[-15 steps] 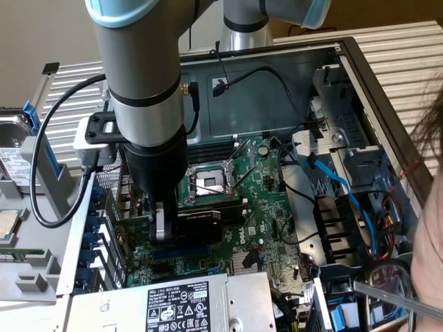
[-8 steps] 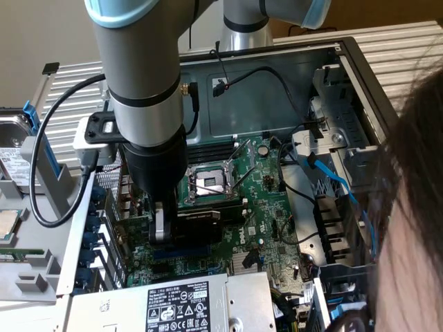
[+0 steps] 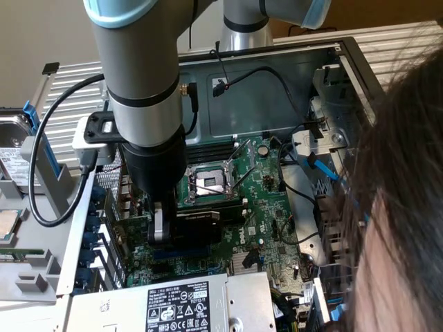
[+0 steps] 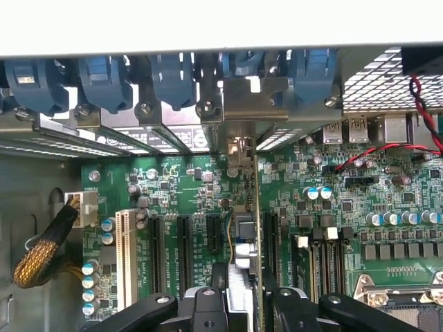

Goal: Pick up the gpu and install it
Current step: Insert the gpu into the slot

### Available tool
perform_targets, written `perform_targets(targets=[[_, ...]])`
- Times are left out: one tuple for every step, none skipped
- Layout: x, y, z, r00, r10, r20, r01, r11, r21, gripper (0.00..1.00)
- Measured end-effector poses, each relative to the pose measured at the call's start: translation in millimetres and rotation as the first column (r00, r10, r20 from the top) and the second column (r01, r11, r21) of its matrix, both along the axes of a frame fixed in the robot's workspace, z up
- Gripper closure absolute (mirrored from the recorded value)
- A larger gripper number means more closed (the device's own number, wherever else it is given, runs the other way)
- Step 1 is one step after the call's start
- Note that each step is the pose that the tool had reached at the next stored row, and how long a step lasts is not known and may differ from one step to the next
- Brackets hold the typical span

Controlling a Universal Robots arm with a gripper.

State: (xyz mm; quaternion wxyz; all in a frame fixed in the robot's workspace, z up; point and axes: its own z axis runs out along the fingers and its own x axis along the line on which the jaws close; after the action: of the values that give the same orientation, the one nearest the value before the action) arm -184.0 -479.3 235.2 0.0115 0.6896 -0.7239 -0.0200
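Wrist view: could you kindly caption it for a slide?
Black gripper holds small green gpu card upright at slots of large green motherboard.

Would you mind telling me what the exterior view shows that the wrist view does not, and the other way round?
Exterior view: the arm, the labelled power supply and a person's hair at the exterior view's right. Wrist view: a white slot and a braided cable. Both: the green motherboard, the blue slot latches, and the claw shut on the gpu, which stands on edge over the board.
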Motion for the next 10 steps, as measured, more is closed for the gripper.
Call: perform_targets(targets=[[0.0,0.0,0.0,1.0000,0.000,0.0000,0.000,1.0000,0.0001,0.71],[0.0,0.0,0.0,1.0000,0.000,0.0001,0.000,1.0000,0.0002,0.71],[-0.1,-0.1,0.7,1.0000,0.000,0.0000,0.000,1.0000,0.0000,0.71],[0.0,-0.1,2.0,1.0000,0.000,0.0000,0.000,1.0000,0.0000,0.71],[0.2,0.0,3.9,1.0000,-0.001,-0.0001,0.001,1.0000,-0.0001,0.71],[0.8,0.0,6.2,1.0000,-0.001,0.0000,0.001,1.0000,0.0000,0.71],[1.5,0.0,8.0,1.0000,-0.001,-0.0001,0.001,1.0000,-0.0002,0.71],[2.8,0.0,9.5,1.0000,-0.001,0.0000,0.001,1.0000,-0.0001,0.71],[4.2,0.0,10.6,1.0000,-0.001,0.0002,0.001,1.0000,0.0001,0.71],[5.8,0.0,11.6,1.0000,-0.002,0.0000,0.002,1.0000,-0.0001,0.71]])
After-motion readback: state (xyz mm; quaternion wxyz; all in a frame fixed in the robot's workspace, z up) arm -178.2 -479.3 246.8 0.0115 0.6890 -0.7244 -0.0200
